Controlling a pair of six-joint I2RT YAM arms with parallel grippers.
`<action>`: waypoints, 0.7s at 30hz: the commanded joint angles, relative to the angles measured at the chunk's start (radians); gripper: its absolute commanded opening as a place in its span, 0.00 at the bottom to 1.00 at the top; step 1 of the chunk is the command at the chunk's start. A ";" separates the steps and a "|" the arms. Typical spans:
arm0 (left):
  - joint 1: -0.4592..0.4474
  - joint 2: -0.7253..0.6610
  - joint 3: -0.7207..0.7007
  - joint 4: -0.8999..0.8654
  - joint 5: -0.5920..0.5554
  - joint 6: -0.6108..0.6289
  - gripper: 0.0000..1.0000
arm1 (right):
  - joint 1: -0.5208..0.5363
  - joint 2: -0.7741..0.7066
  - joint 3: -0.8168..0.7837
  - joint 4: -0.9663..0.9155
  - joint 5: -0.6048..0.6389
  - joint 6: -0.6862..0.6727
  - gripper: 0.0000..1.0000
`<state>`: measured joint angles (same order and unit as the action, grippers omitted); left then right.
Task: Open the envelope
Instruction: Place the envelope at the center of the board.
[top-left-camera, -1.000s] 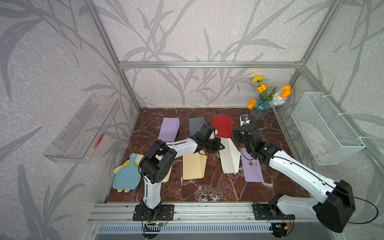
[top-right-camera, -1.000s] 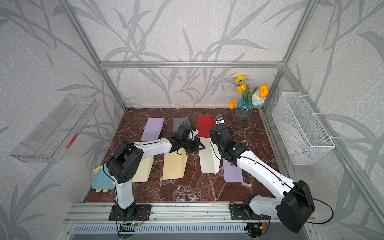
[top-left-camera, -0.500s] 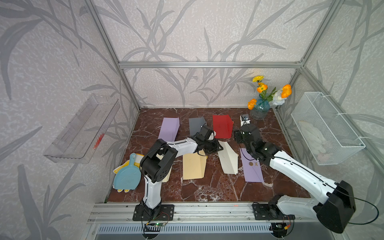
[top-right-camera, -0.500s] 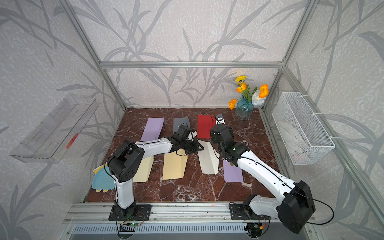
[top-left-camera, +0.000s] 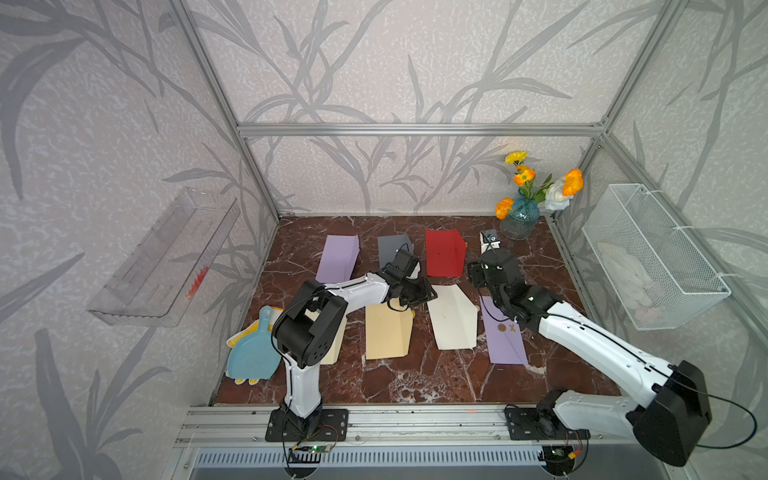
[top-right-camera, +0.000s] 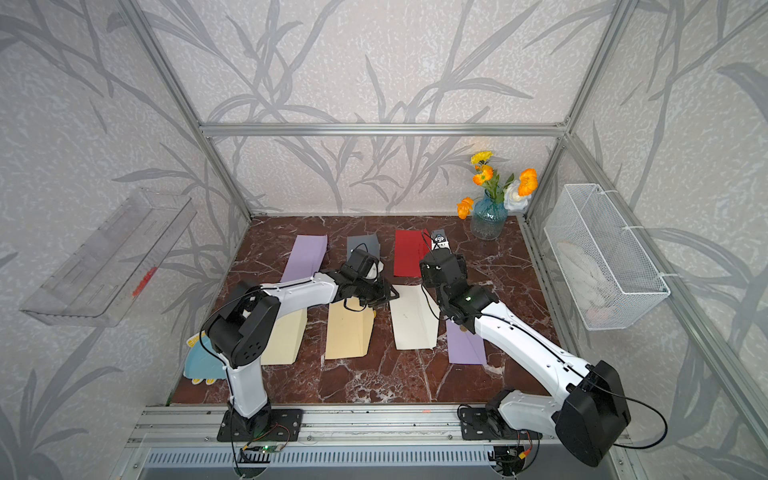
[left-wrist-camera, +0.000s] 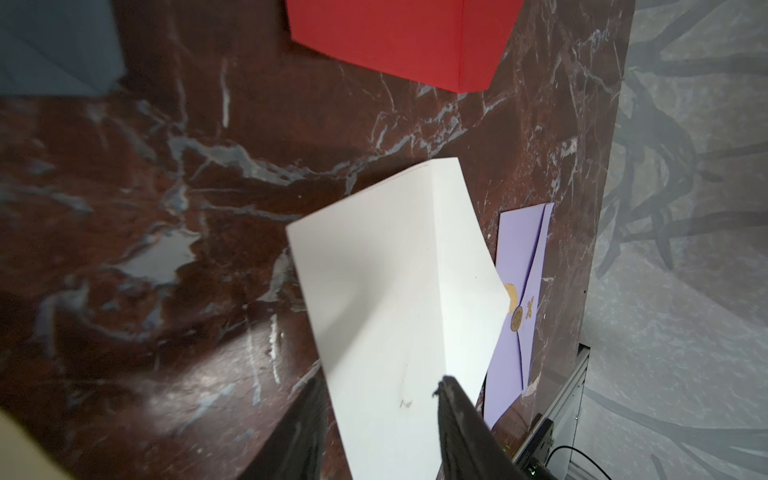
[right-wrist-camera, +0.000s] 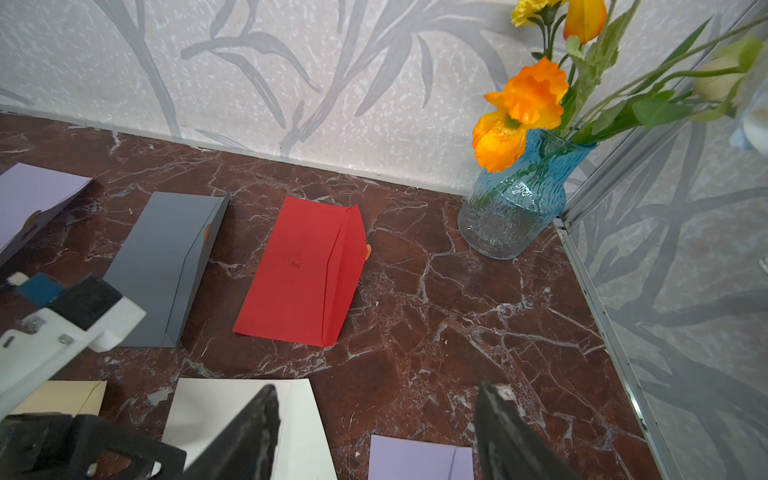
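Note:
The white envelope (top-left-camera: 453, 318) (top-right-camera: 413, 318) lies mid-table, its flap folded out toward the right with a gold seal at the tip. My left gripper (top-left-camera: 428, 293) (top-right-camera: 392, 295) hovers at the envelope's far left corner. In the left wrist view the left gripper (left-wrist-camera: 380, 380) is open, its fingers apart above the white envelope (left-wrist-camera: 395, 270) and holding nothing. My right gripper (top-left-camera: 476, 272) (right-wrist-camera: 380, 388) is open and empty just beyond the envelope's far right corner, over bare marble.
A sealed purple envelope (top-left-camera: 505, 332) lies right of the white one and a yellow one (top-left-camera: 388, 332) left of it. Red (top-left-camera: 444, 253), grey (top-left-camera: 392, 249) and purple (top-left-camera: 338, 257) envelopes lie behind. A flower vase (top-left-camera: 519, 216) stands back right, a blue dustpan (top-left-camera: 253, 353) front left.
My left gripper's jaws have parted and let go of the white envelope's left edge, which has settled lower. The right arm has not moved.

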<state>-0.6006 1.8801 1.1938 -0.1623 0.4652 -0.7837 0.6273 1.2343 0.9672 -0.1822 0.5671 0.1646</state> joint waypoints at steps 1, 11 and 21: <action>0.021 -0.074 -0.008 -0.076 -0.065 0.061 0.46 | 0.003 0.001 -0.007 0.020 0.006 0.003 0.74; 0.033 -0.114 0.026 -0.093 -0.067 0.130 0.50 | -0.053 0.045 0.010 -0.077 -0.013 0.112 0.74; -0.027 -0.038 0.155 0.000 0.104 0.145 0.50 | -0.307 0.018 -0.109 -0.221 -0.285 0.321 0.74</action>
<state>-0.6079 1.8286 1.2957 -0.1997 0.4915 -0.6750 0.3477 1.2808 0.8925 -0.3267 0.3798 0.4091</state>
